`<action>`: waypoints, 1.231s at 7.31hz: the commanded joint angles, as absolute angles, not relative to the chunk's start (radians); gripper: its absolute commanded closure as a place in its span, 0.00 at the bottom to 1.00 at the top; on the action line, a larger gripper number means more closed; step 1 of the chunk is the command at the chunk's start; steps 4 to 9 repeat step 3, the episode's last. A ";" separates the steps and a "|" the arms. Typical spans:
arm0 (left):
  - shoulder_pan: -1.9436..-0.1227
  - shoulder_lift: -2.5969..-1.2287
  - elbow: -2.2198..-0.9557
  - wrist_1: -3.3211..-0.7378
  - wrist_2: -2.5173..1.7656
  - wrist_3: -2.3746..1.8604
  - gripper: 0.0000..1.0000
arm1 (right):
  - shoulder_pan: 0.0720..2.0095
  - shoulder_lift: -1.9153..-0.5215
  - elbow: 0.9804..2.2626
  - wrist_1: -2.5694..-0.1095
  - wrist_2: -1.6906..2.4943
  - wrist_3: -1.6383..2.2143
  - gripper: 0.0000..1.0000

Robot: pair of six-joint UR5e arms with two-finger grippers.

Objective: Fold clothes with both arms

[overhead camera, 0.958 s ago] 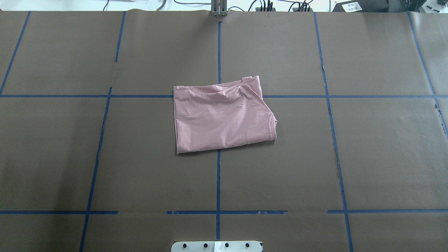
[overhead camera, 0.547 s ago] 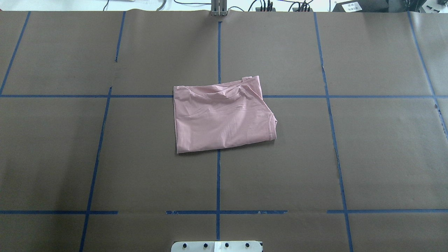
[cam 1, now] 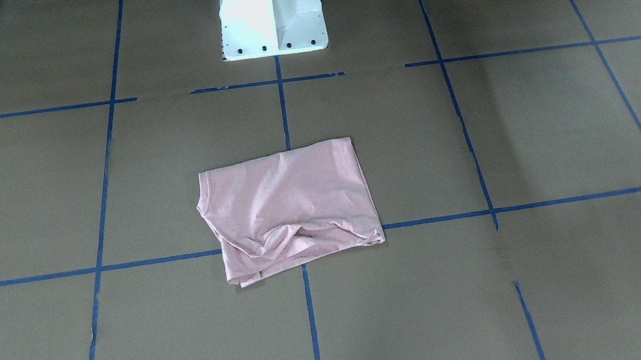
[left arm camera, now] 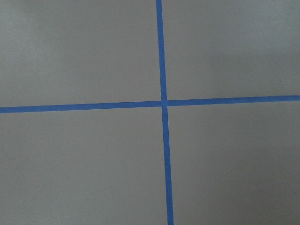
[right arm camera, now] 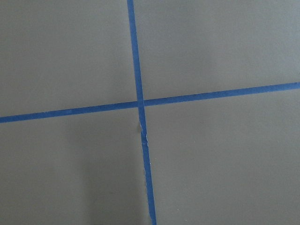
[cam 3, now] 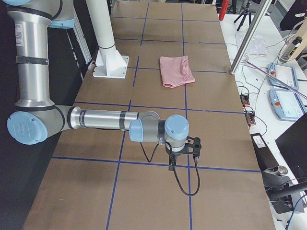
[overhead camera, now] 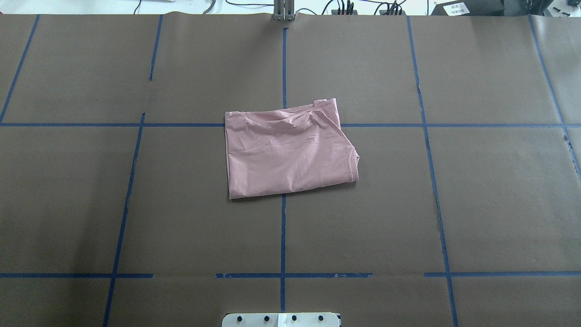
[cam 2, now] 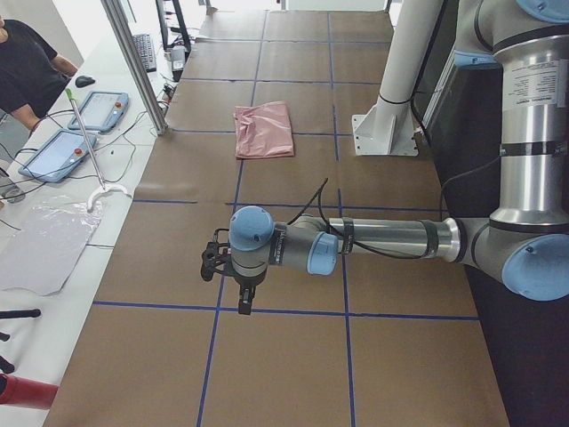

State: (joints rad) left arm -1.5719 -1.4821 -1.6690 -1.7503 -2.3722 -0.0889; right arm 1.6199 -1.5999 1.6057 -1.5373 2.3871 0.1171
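T-shirt [overhead camera: 286, 152], pale pink and folded into a rough rectangle, lies mid-table on the brown paper [overhead camera: 136, 204], over a crossing of blue tape lines [overhead camera: 283, 236]. Well apart from it, the left gripper [cam 2: 242, 304] and right gripper [cam 3: 172, 165] hang above opposite table ends; how far their jaws are parted cannot be told.

Folded pink T-shirt [cam 3: 176, 71] on brown table [cam 3: 216, 120], right arm [cam 3: 105, 120] stretched low, well apart

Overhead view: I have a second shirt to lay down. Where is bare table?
Bare brown paper flanks the pink T-shirt left and right, and lies between it and the white base plate. Only the centre is taken.
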 commanded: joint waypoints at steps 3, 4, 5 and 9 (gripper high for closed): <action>-1.571 -1.482 -1.669 -1.750 -2.372 -0.089 0.00 | 1.620 -1.600 1.606 -1.537 2.390 0.115 0.00; -1.571 -1.482 -1.669 -1.750 -2.372 -0.089 0.00 | 1.620 -1.600 1.606 -1.537 2.390 0.115 0.00; -1.571 -1.482 -1.669 -1.750 -2.372 -0.089 0.00 | 1.620 -1.600 1.606 -1.537 2.390 0.115 0.00; -1.571 -1.482 -1.669 -1.750 -2.372 -0.089 0.00 | 1.620 -1.600 1.606 -1.537 2.390 0.115 0.00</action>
